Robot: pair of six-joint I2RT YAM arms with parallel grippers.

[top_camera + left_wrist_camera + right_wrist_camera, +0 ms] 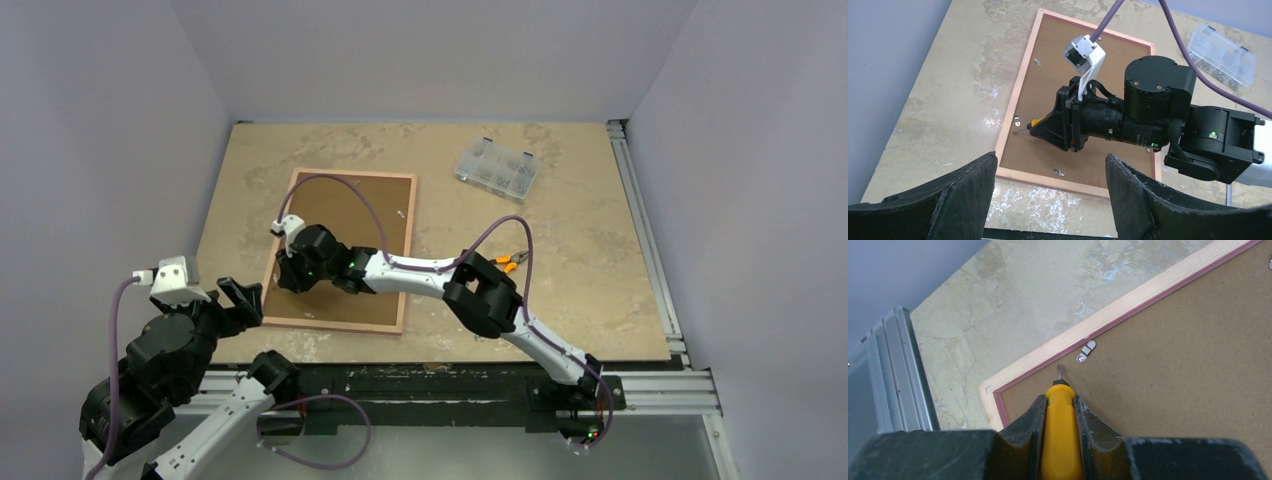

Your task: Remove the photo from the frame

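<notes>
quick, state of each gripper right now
left gripper: open, holding nothing
right gripper: closed on the screwdriver

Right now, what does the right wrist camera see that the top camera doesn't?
Only right wrist: the yellow-handled screwdriver clamped in the right gripper, its tip near a metal clip. Only top: the clear parts box, orange pliers and open left gripper. Both: the face-down frame, its brown backing board, the table.

The right tool (pixel 1060 401) clamps a screwdriver (pixel 1061 440), arm stretched forward-left; the left tool (pixel 1050 162) hovers, jaws apart.
</notes>
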